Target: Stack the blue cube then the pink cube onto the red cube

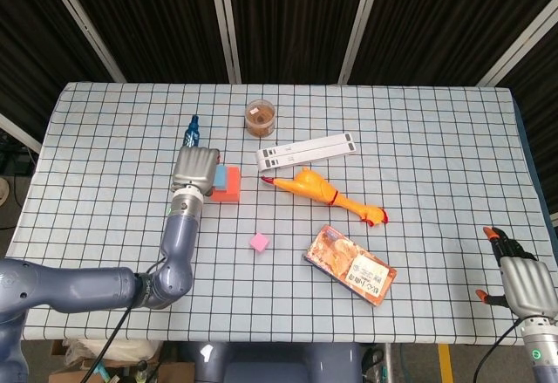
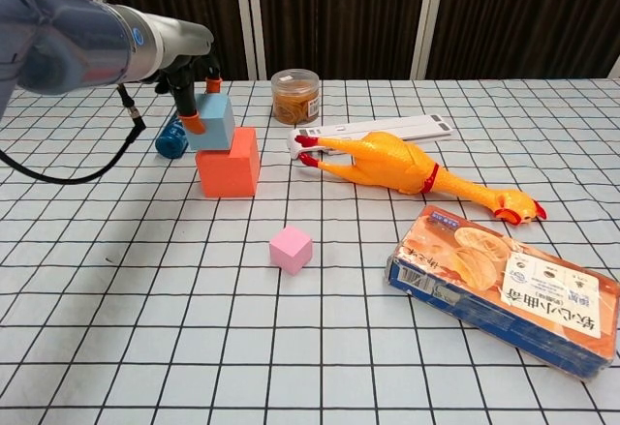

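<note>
The red cube (image 2: 230,163) (image 1: 230,185) stands left of the table's middle. My left hand (image 2: 194,96) (image 1: 195,170) holds the blue cube (image 2: 212,123) (image 1: 220,176), which sits tilted on the left part of the red cube's top, overhanging its left edge. The small pink cube (image 2: 291,249) (image 1: 260,242) lies alone in front of the red cube. My right hand (image 1: 521,280) hangs at the lower right over the table's corner in the head view, fingers apart and holding nothing.
A blue bottle (image 2: 173,138) lies just behind the red cube. A jar (image 2: 294,96), a white strip (image 2: 387,131), a rubber chicken (image 2: 399,166) and a snack packet (image 2: 504,286) lie to the right.
</note>
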You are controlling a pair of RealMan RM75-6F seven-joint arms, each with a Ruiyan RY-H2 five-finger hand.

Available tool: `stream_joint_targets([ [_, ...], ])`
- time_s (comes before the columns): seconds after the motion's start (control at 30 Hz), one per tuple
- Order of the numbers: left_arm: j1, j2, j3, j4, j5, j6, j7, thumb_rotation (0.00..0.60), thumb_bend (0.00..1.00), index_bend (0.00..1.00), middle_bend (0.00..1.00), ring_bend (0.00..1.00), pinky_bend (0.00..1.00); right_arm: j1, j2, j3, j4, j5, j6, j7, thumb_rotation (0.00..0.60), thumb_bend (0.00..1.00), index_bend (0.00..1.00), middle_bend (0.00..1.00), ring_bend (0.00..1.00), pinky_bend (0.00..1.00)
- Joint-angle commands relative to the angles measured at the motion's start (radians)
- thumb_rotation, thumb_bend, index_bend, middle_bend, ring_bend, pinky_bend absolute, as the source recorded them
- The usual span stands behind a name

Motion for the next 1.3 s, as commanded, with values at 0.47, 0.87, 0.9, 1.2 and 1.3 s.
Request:
stream_joint_targets([
  [0.47, 0.006, -0.015, -0.010, 0.026, 0.005, -0.005, -0.028, 0.600, 0.47, 0.55, 0.90, 0.79, 0.87, 0.003, -0.004, -0.001, 0.002, 0.001, -0.003, -0.004, 0.600, 0.13, 0.04, 0.10, 0.18, 0.34],
  [0.87, 0.004, -0.030, -0.021, 0.036, 0.000, -0.010, -0.038, 0.600, 0.47, 0.55, 0.90, 0.79, 0.87, 0.005, -0.005, -0.001, 0.004, 0.005, -0.007, -0.006, 0.600, 0.13, 0.04, 0.10, 0.18, 0.34],
  [0.9, 0.004, -0.030, -0.021, 0.033, 0.000, -0.010, -0.038, 0.600, 0.47, 0.55, 0.90, 0.79, 0.87, 0.005, -0.005, -0.001, 0.005, 0.005, -0.006, -0.006, 0.600, 0.13, 0.04, 0.10, 0.18, 0.34],
  [1.2, 0.004, -0.019, -0.026, 0.014, -0.008, 0.003, -0.030, 0.600, 0.47, 0.55, 0.90, 0.79, 0.87, 0.004, -0.005, -0.002, 0.002, 0.003, -0.004, -0.007, 0.600, 0.13, 0.04, 0.10, 0.18, 0.34],
  [1.3, 0.004, -0.017, -0.026, 0.013, -0.009, 0.005, -0.028, 0.600, 0.47, 0.55, 0.90, 0.79, 0.87, 0.004, -0.004, -0.002, 0.001, 0.003, -0.003, -0.007, 0.600, 0.13, 0.04, 0.10, 0.18, 0.34],
])
